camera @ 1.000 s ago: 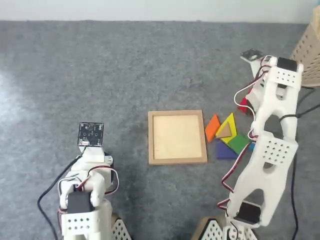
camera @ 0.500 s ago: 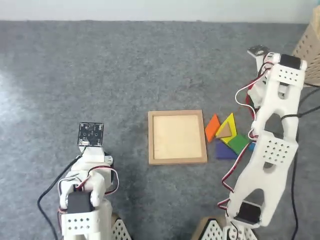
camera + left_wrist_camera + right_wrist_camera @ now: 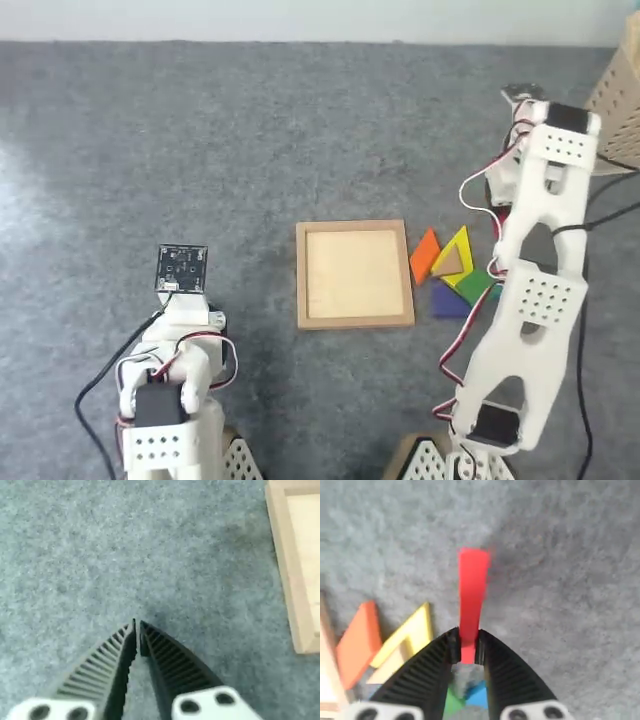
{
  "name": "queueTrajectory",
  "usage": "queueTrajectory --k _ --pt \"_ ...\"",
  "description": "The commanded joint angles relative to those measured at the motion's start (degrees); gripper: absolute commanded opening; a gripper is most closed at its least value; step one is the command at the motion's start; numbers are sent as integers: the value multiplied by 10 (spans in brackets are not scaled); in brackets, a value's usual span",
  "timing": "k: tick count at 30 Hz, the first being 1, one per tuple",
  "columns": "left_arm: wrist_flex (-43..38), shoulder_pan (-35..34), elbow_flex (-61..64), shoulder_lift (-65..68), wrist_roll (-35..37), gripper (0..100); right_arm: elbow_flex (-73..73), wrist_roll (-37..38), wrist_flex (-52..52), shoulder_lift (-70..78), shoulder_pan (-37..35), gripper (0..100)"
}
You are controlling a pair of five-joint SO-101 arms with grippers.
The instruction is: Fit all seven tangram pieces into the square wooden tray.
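- The right hand is pinched tight on the red piece. It grips the piece by one end, so the thin edge sticks out past the fingertips, lifted above the grey bench.
- The left hand is closed on nothing, its tips meeting. It hangs low over bare bench, off to one side of the tray's rim.
- The tray lies flat near the middle of the bench, and no piece sits in it yet.
- The other pieces are bunched just beside the tray edge nearest the right arm:
  - the orange piece is closest to the rim;
  - the yellow piece has the tan piece touching it;
  - the green piece and the dark blue piece lie below them in the high view;
  - the light blue piece peeks out under the right hand.
- The step in hand looks like the very first placement, carrying the red piece to the tray, so the task has barely begun.
- The next move calls for carrying the piece across the cluster without brushing it. The wrist must then tip so the piece comes down flat rather than on edge.
- The piece should go snug into a corner before the hand lets go, so room is left for the other six.
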Motion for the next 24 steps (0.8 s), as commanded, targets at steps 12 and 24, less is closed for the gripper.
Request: queueTrajectory --k 12,24 --pt "3 2 -7 -10 5 12 360 -55 -29 -476 -197 6" --pt "3 2 -7 -10 5 12 716 -36 -292 -536 -416 6"
